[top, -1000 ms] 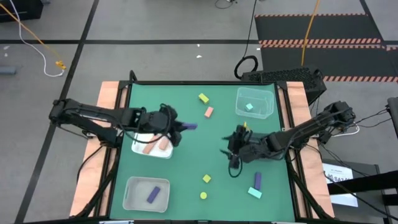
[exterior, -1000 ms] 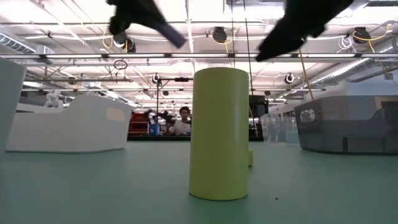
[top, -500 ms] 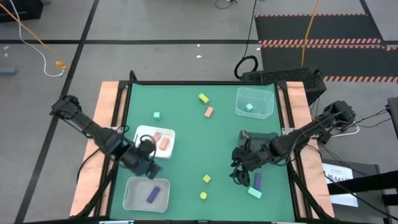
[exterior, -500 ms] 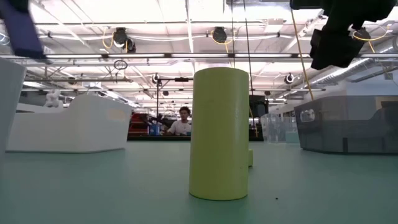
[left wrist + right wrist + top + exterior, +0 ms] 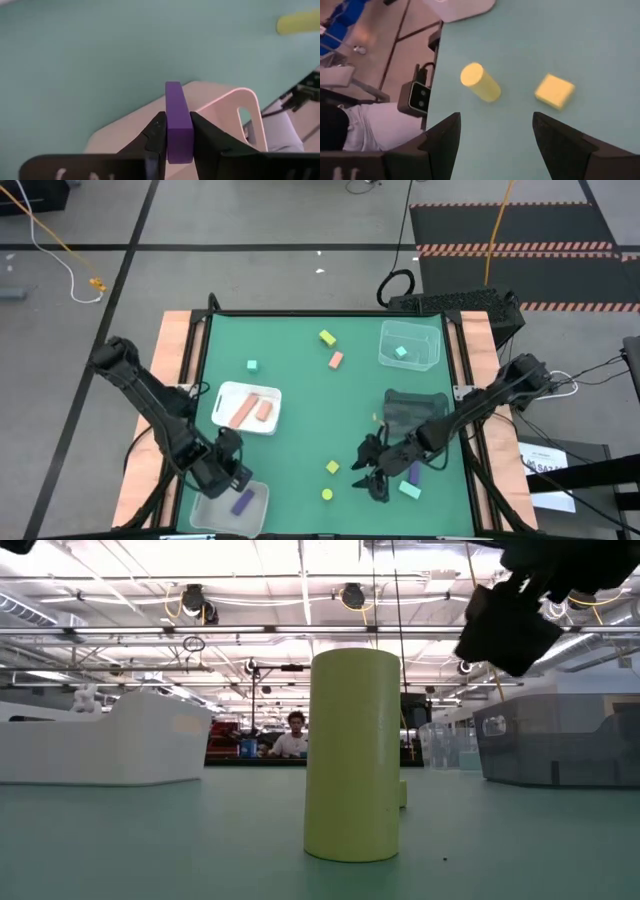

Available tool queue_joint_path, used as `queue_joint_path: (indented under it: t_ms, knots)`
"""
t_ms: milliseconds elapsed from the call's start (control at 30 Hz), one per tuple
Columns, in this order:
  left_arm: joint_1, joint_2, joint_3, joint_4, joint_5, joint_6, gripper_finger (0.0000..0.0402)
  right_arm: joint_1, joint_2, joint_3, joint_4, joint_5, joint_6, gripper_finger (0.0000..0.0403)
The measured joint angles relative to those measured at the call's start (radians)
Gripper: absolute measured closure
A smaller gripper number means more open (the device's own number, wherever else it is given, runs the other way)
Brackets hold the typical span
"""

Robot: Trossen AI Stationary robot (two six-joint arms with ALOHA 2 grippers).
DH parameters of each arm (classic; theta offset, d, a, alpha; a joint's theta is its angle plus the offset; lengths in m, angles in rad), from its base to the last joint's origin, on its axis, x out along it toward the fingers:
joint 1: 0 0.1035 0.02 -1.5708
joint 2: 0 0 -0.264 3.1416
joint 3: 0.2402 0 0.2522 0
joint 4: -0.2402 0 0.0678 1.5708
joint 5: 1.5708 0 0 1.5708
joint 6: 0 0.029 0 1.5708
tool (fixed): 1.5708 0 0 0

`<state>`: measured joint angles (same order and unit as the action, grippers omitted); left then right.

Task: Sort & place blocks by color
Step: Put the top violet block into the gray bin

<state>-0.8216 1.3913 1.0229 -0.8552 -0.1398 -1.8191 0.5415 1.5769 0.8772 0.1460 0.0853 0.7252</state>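
A: Where is the purple bar (image 5: pixel 178 125)?
B: Clamped upright between the fingers of the left tool (image 5: pixel 177 142), which hangs over the clear tray (image 5: pixel 206 505) at the desk's (image 5: pixel 300 390) near left corner. Another purple block (image 5: pixel 242 501) already lies in that tray.

A: And the right tool (image 5: pixel 495 137)?
B: Spread wide and holding nothing, above the near right part of the desk. A yellow cylinder (image 5: pixel 480 82) and a yellow cube (image 5: pixel 554 91) lie ahead of it, apart from each other. A purple bar (image 5: pixel 413 472) and a mint block (image 5: pixel 409 490) lie just beside it.

A: Anything hard to make out?
B: From overhead the left tool (image 5: pixel 228 470) covers the bar it grips. At desk height the yellow cylinder (image 5: pixel 352 755) fills the middle, and only dark parts of an arm show at the top right.
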Motion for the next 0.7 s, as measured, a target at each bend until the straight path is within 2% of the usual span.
queue_joint_path:
  t_ms: [100, 200, 433, 567, 700]
  knots:
    - [-0.005, 0.007, 0.000, -0.002, -0.008, 0.005, 0.0322, 0.000, 0.043, 0.000, 0.078, 0.000, -0.031, 0.0165]
    - [-0.005, 0.009, 0.000, -0.007, -0.039, 0.045, 0.0344, 0.000, 0.067, 0.000, 0.120, -0.001, -0.032, 0.0165]
    - [0.027, -0.025, 0.000, -0.013, -0.131, 0.134, 0.0346, 0.000, 0.071, 0.000, 0.136, 0.021, -0.034, 0.0165]
    - [0.007, -0.059, 0.000, 0.141, -0.132, 0.163, 0.0346, 0.000, 0.071, 0.000, 0.137, 0.019, -0.034, 0.0165]
    - [-0.058, -0.062, 0.001, 0.319, -0.134, 0.160, 0.0346, 0.000, 0.071, 0.000, 0.135, 0.020, -0.047, 0.0165]
